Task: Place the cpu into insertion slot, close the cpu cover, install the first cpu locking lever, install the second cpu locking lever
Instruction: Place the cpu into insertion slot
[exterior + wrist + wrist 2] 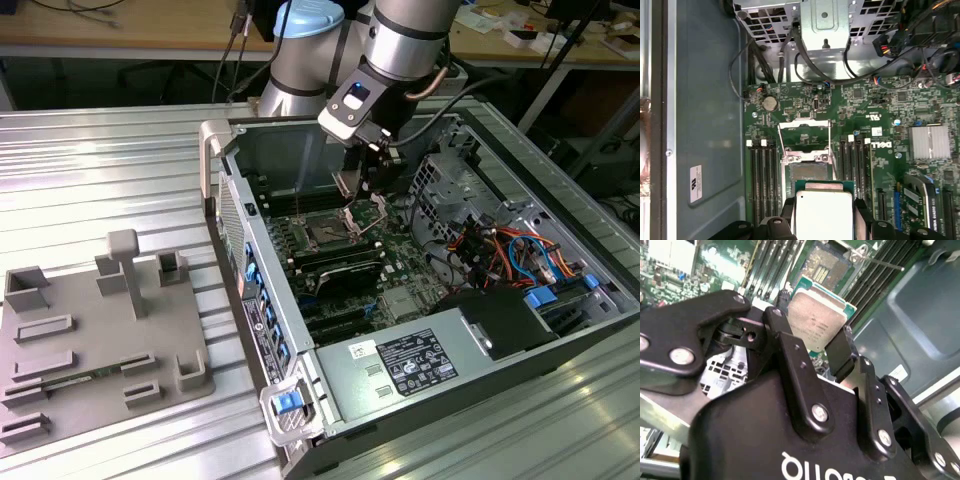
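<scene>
- Where the ribbed metal table (pixel 100 150) fills nine o'clock of the exterior view, a grey plastic fixture tray with upright pegs (pixel 90 350) lies flat on it, well apart from the work.
- Just past the tray, toward three o'clock, the open grey metal computer case (pixel 255 300) lies on its side, with the green circuit board facing up inside.
- Near the centre of that board sits the insertion slot (pixel 325 232), a square dark socket with a silver rim. It is uncovered, and nothing is seated in it in either wrist view.
- At the slot's far edge, the cpu cover (pixel 805 122), a thin silver frame with a square window, stands swung open.
- At about one o'clock from the slot, the black two-fingered gripper (pixel 368 185) hangs from the silver arm.
- Its fingers (pixel 840 352) are closed on two opposite edges of the cpu (pixel 815 322), a flat square chip with a silvery-grey top, held above the board and near the slot, not touching it.
- Orange and blue cables (pixel 510 250) tangle at three o'clock.
- At five o'clock, a silver power supply box (pixel 400 365) sits inside the case.
</scene>
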Motion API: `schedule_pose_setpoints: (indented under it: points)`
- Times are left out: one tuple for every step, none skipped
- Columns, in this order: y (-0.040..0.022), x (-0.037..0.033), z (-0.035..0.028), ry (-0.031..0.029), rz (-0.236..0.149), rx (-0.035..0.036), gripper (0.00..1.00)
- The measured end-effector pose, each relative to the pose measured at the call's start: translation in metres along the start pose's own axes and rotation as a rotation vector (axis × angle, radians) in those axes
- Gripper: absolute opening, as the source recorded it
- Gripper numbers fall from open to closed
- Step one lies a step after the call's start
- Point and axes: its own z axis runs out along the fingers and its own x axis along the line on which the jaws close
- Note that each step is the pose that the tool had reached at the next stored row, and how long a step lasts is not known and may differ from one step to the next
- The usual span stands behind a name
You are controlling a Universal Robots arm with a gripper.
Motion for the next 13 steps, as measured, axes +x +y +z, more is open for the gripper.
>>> schedule_pose_setpoints:
  points:
    - [0.0002, 0.0000, 0.0008, 0.0182, 0.001, 0.0007, 0.55]
    - [0.0003, 0.0000, 0.0019, 0.0221, 0.001, 0.0008, 0.55]
    - [0.0005, -0.0002, 0.0038, 0.0231, 0.001, 0.0008, 0.55]
    - [0.0006, -0.0003, 0.0059, 0.0233, 0.001, 0.0009, 0.55]
    - [0.0007, -0.0004, 0.0079, 0.0236, 0.001, 0.0008, 0.55]
    - [0.0009, -0.0006, 0.0109, 0.0235, 0.001, 0.0010, 0.55]
    - [0.0011, -0.0007, 0.0127, 0.0236, 0.001, 0.0010, 0.55]
    - [0.0013, -0.0007, 0.0145, 0.0237, 0.001, 0.0010, 0.55]
    - [0.0016, -0.0008, 0.0168, 0.0239, 0.001, 0.0009, 0.55]
    - [0.0019, -0.0009, 0.0190, 0.0239, 0.001, 0.0009, 0.55]
    - [0.0021, -0.0010, 0.0209, 0.0239, 0.001, 0.0009, 0.55]
    - [0.0023, -0.0011, 0.0228, 0.0239, 0.001, 0.0009, 0.55]
    - [0.0025, -0.0012, 0.0247, 0.0239, 0.001, 0.0009, 0.55]
